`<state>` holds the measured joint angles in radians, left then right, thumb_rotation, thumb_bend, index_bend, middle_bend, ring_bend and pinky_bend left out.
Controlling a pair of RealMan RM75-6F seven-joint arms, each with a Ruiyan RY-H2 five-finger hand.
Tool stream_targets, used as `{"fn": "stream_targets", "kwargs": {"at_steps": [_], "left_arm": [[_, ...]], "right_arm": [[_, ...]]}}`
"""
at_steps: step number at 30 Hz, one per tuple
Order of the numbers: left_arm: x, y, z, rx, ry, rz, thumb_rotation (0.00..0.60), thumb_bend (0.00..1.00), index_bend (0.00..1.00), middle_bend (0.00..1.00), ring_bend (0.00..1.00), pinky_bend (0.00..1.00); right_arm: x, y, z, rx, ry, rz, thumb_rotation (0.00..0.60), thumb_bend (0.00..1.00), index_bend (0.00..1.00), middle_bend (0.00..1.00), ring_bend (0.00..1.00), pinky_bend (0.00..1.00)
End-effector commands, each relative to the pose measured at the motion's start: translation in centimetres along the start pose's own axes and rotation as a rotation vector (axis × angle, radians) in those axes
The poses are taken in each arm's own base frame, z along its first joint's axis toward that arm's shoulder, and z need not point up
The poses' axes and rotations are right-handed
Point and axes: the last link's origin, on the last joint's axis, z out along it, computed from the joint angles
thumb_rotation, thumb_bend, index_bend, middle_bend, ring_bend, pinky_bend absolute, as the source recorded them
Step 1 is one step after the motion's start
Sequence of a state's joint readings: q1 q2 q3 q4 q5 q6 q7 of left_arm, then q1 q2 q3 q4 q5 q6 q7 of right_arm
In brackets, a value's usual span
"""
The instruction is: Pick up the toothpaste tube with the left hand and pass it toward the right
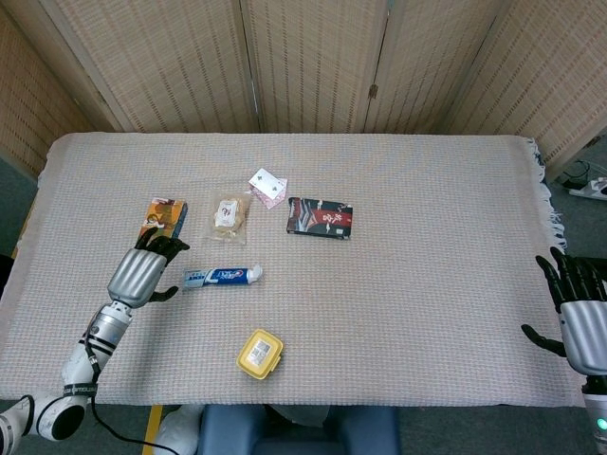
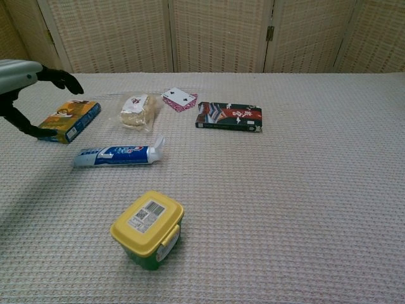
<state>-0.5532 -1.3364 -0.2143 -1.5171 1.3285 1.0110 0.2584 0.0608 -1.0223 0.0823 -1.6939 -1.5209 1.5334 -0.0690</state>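
The toothpaste tube [image 1: 221,276] lies flat on the woven tablecloth [image 1: 427,237], its long axis running left to right across my view, crimped tail toward my left hand [image 1: 142,272] and white cap end pointing away toward the table's middle. In the chest view the tube [image 2: 118,154] sits to the right of the hand [image 2: 25,79] and nearer me, with the cap tipped slightly toward the far side.

My left hand hovers just beside the tail end, apart from it and holding nothing, its dark fingers [image 1: 163,245] spread and the thumb out toward the tube. I judge the tube lies to the hand's right, so the reach I need is a short sideways one, and the grasp should wrap across the tube's short width, not along its length.

My right hand [image 1: 579,313] is at the far right table edge, fingers apart and empty, well apart from the tube; the left hand is plainly the nearer of the 2.

Beyond the left hand's fingertips sits a blue and orange box [image 1: 161,226], which from above they seem partly to overlap; whether they touch it I cannot tell. Further right of the hand are a clear snack packet [image 1: 229,214], a playing-card pack [image 1: 267,186] and a dark patterned box [image 1: 321,217]. A yellow-lidded tub [image 1: 259,354] stands nearer me than the tube, to the hand's right. I think the orange box is the one thing to avoid nudging as I swing in.
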Motion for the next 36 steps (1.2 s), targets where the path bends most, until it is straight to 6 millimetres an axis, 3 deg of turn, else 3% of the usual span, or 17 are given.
{"fn": "stream_targets", "kwargs": {"at_steps": [1,16,24,36], "left_arm": [[-1.1,1.0,1.8,0.000,-0.028,0.011,0.600,0.29,0.27,0.26,0.22,0.11],[-5.2,4.9,5.2,0.015,-0.123,0.022,0.600,0.29,0.30,0.29,0.25,0.12],[-6.8,4.3,6.2,0.064,-0.120,0.058,0.600,0.29,0.31,0.31,0.27,0.13],[-7.3,3.0,6.5,0.103,-0.115,0.052,0.600,0.33,0.36,0.35,0.30,0.15]], "right_arm": [[0.0,0.0,0.0,-0.002,-0.002,0.000,0.600,0.19,0.00,0.00,0.00,0.00],[-0.1,0.1,0.2,0.003,-0.012,0.007,0.600,0.19,0.00,0.00,0.00,0.00],[-0.3,0.5,-0.1,-0.008,-0.016,0.013,0.600,0.18,0.00,0.00,0.00,0.00],[-0.4,0.6,-0.2,-0.013,-0.016,0.016,0.600,0.19,0.00,0.00,0.00,0.00]]}}
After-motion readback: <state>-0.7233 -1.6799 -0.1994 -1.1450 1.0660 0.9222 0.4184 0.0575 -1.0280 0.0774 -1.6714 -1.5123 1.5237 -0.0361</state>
